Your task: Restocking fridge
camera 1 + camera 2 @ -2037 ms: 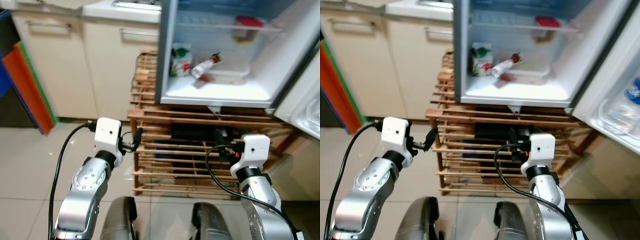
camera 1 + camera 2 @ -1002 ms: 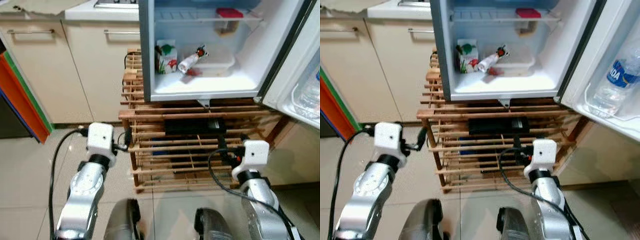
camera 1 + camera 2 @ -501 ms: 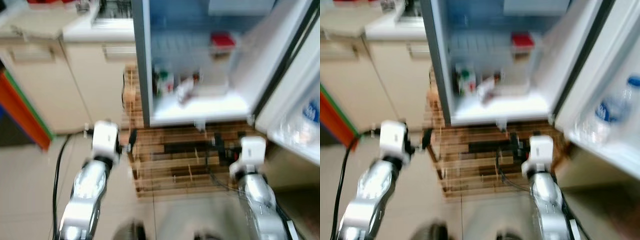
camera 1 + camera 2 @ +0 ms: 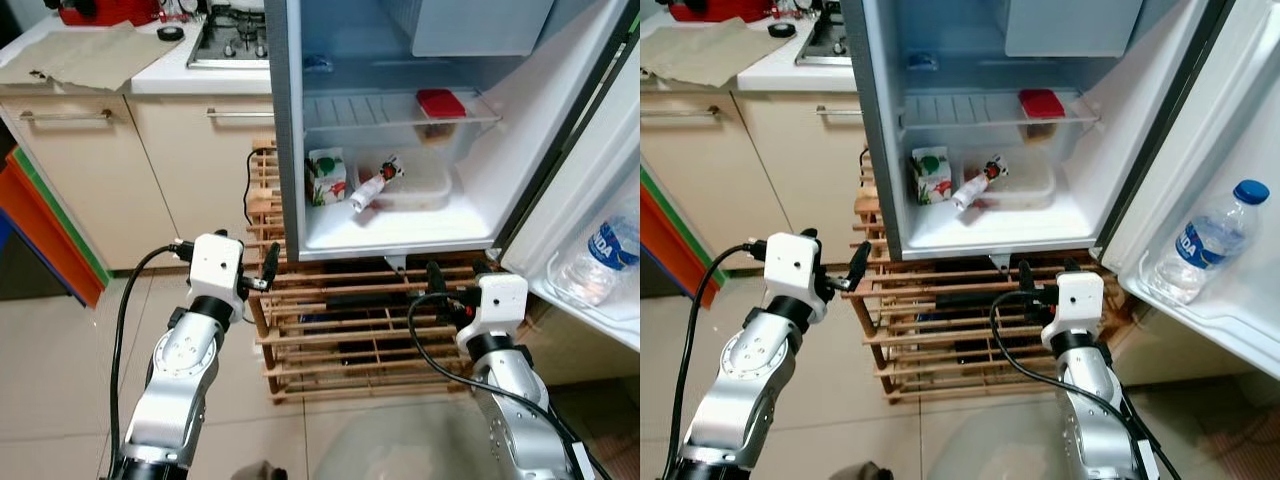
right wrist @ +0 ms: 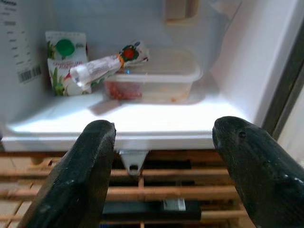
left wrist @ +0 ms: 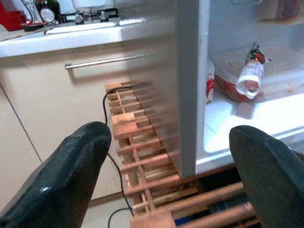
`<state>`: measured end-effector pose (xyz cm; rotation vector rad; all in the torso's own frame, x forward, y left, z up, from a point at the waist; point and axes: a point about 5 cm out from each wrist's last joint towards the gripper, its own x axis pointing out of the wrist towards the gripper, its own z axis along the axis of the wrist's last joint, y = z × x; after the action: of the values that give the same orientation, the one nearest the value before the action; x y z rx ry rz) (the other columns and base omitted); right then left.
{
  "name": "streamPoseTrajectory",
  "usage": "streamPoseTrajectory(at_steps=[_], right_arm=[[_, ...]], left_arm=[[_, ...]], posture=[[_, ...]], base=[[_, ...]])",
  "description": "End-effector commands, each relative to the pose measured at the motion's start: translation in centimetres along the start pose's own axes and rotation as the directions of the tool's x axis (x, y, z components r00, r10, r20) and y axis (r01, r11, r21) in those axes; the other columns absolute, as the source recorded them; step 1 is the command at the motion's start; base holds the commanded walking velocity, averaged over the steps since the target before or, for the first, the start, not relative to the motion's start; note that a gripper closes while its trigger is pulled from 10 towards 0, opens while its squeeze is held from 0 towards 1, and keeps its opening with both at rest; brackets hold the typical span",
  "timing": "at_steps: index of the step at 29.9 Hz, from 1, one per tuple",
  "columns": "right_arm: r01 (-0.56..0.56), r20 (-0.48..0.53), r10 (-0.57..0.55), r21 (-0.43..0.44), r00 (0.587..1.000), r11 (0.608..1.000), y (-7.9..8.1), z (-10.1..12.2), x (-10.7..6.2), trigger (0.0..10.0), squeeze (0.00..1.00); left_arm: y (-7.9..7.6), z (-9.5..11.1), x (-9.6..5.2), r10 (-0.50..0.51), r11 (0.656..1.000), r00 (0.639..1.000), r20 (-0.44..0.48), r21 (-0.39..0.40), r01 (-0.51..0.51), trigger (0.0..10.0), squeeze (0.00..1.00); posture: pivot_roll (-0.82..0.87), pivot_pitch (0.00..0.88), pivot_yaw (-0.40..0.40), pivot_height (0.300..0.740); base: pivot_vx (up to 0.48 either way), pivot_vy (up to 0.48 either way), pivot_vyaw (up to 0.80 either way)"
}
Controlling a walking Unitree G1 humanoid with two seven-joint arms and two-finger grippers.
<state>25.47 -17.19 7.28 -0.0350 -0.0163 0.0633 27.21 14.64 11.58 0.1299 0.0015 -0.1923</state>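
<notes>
Right wrist view: bottle point(image 5: 105, 65) in fridge point(image 4: 980, 235) lies beyond right gripper point(image 5: 161, 185) (jaws apart, like left gripper point(image 6: 175, 180)).

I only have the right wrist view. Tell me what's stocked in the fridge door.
Observer: One clear water bottle with a blue cap sits in the door shelf.
Operator: Now give me the upper shelf inside.
Observer: A red-lidded tub sits on the wire shelf.
Operator: Report the left hand.
Observer: The left hand is open and empty, in front of the wooden rack, by the left edge of the fridge.
</notes>
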Motion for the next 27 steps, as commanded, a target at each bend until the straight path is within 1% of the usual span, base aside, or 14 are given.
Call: streamPoseTrajectory(at_steps=[1, 10, 12, 17, 20, 22, 27], right_arm=[[0.004, -0.002, -0.004, 0.004, 1.0, 1.0, -0.1, -0.1, 0.1, 10.0, 0.27], [-0.008, 0.004, 0.008, -0.005, 1.0, 1.0, 0.2, 0.0, 0.0, 10.0, 0.27], [-0.011, 0.007, 0.011, -0.005, 1.0, 1.0, 0.4, 0.0, 0.0, 10.0, 0.27], [-0.041, 0.023, 0.041, -0.014, 0.999, 0.999, 1.1, 0.2, -0.1, 10.0, 0.27], [-0.065, 0.034, 0.066, -0.028, 0.997, 0.998, 1.5, 0.4, -0.1, 10.0, 0.27], [-0.081, 0.044, 0.082, -0.036, 0.996, 0.996, 1.9, 0.7, -0.2, 10.0, 0.27], [-0.097, 0.05, 0.099, -0.045, 0.994, 0.994, 2.2, 0.8, -0.2, 10.0, 0.27]], left_arm=[[-0.2, -0.4, 0.0, -0.008, 1.0, 1.0, -0.025, 0.006, 0.008, 10.0, 0.0], [-0.2, -0.3, 0.4, -0.017, 1.0, 1.0, -0.02, 0.016, 0.017, 10.0, 0.0], [-0.1, -0.3, 0.6, -0.013, 1.0, 1.0, -0.023, -0.002, 0.013, 10.0, 0.0], [-0.1, 0.1, 0.8, -0.021, 1.0, 1.0, -0.001, 0.023, 0.021, 10.0, 0.0], [-0.1, 0.0, 0.8, -0.023, 0.999, 1.0, -0.004, 0.023, 0.023, 10.0, 0.0], [-0.2, 0.1, 0.9, -0.028, 0.999, 1.0, -0.001, 0.026, 0.028, 10.0, 0.0], [-0.4, 0.2, 1.1, -0.037, 0.999, 0.999, 0.011, 0.023, 0.037, 10.0, 0.0]], posture=[[-0.04, 0.0, 0.003, 0.74], [-0.05, 0.0, 0.009, 0.74], [-0.05, 0.0, 0.011, 0.74], [-0.06, 0.0, 0.015, 0.74], [-0.06, 0.0, 0.017, 0.74], [-0.06, 0.0, 0.017, 0.74], [-0.06, 0.0, 0.016, 0.74]], base=[[-0.368, 0.0, 0.0], [-0.365, 0.0, 0.0], [0.0, 0.0, 0.0], [0.0, 0.0, 0.0], [0.0, -0.299, 0.0], [0.3, -0.296, 0.0], [0.354, -0.278, 0.0]])
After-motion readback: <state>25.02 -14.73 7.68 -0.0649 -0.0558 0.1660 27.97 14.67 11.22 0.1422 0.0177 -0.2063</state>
